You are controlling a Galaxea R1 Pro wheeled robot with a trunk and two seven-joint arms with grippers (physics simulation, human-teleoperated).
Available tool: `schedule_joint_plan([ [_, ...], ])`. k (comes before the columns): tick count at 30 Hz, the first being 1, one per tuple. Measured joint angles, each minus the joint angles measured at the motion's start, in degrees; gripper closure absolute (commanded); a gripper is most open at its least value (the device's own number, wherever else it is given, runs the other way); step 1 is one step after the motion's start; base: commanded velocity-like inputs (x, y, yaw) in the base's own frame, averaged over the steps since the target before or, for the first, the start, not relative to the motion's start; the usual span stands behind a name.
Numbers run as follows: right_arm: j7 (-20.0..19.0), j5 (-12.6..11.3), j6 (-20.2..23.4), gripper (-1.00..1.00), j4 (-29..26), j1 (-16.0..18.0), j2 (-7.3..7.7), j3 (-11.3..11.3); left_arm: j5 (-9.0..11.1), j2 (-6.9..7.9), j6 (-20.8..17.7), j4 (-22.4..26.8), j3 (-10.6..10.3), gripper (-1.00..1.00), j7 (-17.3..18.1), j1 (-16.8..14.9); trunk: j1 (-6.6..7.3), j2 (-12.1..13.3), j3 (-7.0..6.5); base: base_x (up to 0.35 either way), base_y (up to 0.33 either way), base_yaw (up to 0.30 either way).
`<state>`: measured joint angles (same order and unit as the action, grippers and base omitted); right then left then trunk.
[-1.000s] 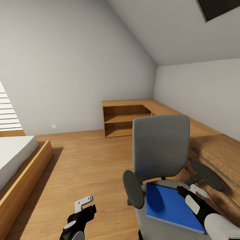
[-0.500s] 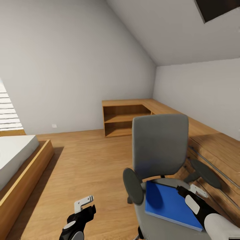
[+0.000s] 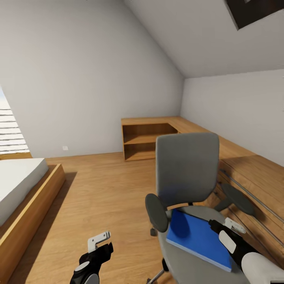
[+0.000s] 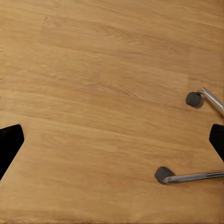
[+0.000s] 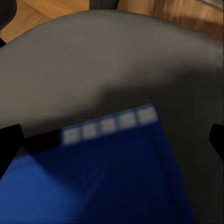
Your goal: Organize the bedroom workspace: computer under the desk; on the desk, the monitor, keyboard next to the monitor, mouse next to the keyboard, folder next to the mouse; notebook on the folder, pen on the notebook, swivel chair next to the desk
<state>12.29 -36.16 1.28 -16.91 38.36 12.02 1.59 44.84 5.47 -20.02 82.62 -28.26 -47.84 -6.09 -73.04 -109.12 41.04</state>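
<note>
We are in the attic bedroom with sloped grey walls and a light-wood plank floor [image 3: 98,189], smooth and glossy, running wide and open ahead of our left side between the wood-framed bed platform [image 3: 31,205] at the left edge and the grey padded swivel chair [image 3: 187,169] at our right. Along the far and right walls runs a low light-wood cabinet [image 3: 150,138] with open shelves, close behind the chair's back, so room on that side is tight. On the chair's rounded grey seat lies the large flat bright-blue folder [image 3: 197,238], thin, with a lighter edge, one corner near the dark oval armrest [image 3: 156,212]. Our right gripper [image 3: 232,225] hangs just above the folder's near right edge; in the right wrist view the blue sheet [image 5: 102,172] and grey seat fabric sit between the two dark fingertips [image 5: 9,137], which stand wide apart and grip nothing. Our left gripper [image 3: 100,238] hovers low over bare floor; its wrist view shows black fingertips [image 4: 9,144] spread wide, with two of the chair's chrome spokes and dark casters [image 4: 163,175] on the wood grain nearby.
</note>
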Motion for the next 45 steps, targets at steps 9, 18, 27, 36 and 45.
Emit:
schedule_joint_plan([
  [9,0.09,-0.09,0.0,-1.0,0.02,-0.01,0.0,0.03,0.0,0.0,-0.03,0.0,0.01,-1.0,0.0,0.0,0.0,0.0,0.0,-0.192,0.0,0.0],
  [18,0.09,-0.16,-0.07,-1.0,0.03,-0.01,-0.01,0.11,0.0,-0.06,-0.06,0.0,0.01,-1.0,0.0,0.0,0.02,0.0,0.0,-0.148,0.0,0.0],
  [27,0.1,-0.15,-0.08,-1.0,0.03,-0.01,-0.01,0.13,0.0,-0.03,-0.05,0.0,0.02,-1.0,0.0,0.0,0.03,0.0,0.0,-0.006,0.0,0.0],
  [36,0.09,-0.12,-0.08,-1.0,0.03,-0.01,-0.01,0.13,0.0,0.01,-0.03,0.0,0.07,-1.0,0.08,0.0,0.0,0.0,0.0,-0.109,0.0,0.0],
  [45,0.1,-0.11,-0.08,-1.0,0.03,-0.01,-0.01,0.13,0.0,0.01,-0.08,0.0,0.07,-1.0,0.09,0.0,0.03,0.0,0.0,-0.062,0.0,0.0],
])
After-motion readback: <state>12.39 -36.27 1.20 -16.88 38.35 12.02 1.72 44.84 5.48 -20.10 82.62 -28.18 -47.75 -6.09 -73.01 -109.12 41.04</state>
